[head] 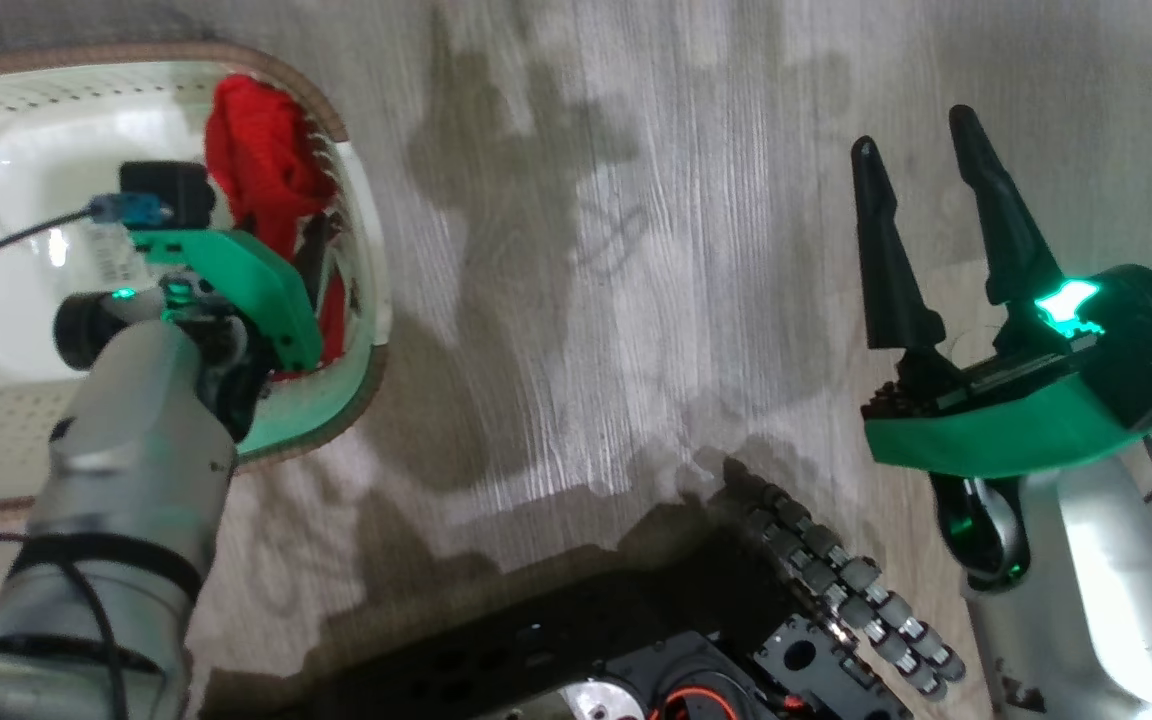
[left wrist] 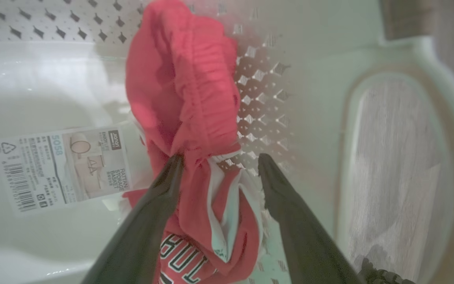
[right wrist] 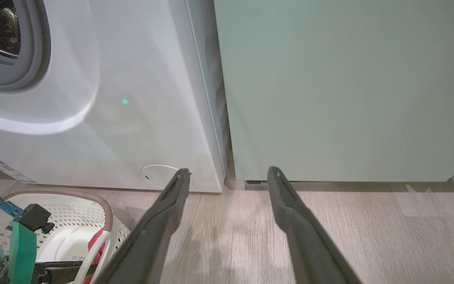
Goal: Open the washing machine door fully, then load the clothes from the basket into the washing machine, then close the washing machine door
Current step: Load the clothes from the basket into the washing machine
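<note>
At the far left of the head view, the basket (head: 368,270) stands on the wood-grain floor (head: 586,300), and the left arm reaches down into it. This looks like the loading step, at the point just ahead of a grasp. The clothes (head: 256,150), bright red, are bunched against the basket's right-hand wall, probably because the perforated side props them up.

In the left wrist view, a paper label (left wrist: 65,167) lies flat on the basket's base to the left. Beside it the left gripper (left wrist: 220,157) has its jaws spread wide, straddling the red garment. One finger (left wrist: 160,197) touches the fabric's left edge. The other stands just clear of the white stripe trim, close to the basket wall. The cloth runs up between the fingertips and beyond them, so closing here would likely catch a fold of it. Nothing is pinched yet.

Further right in the head view, the right gripper (head: 913,128) hovers over bare floor, well apart from the basket. Its jaws are also spread and carry nothing, and I judge it is parked out of the way.

Its wrist view looks at the washing machine (right wrist: 132,98), whose grey gasket (right wrist: 34,51) and drum mouth stand uncovered at the upper left. A pale green cabinet (right wrist: 329,86) sits just beside the machine.
</note>
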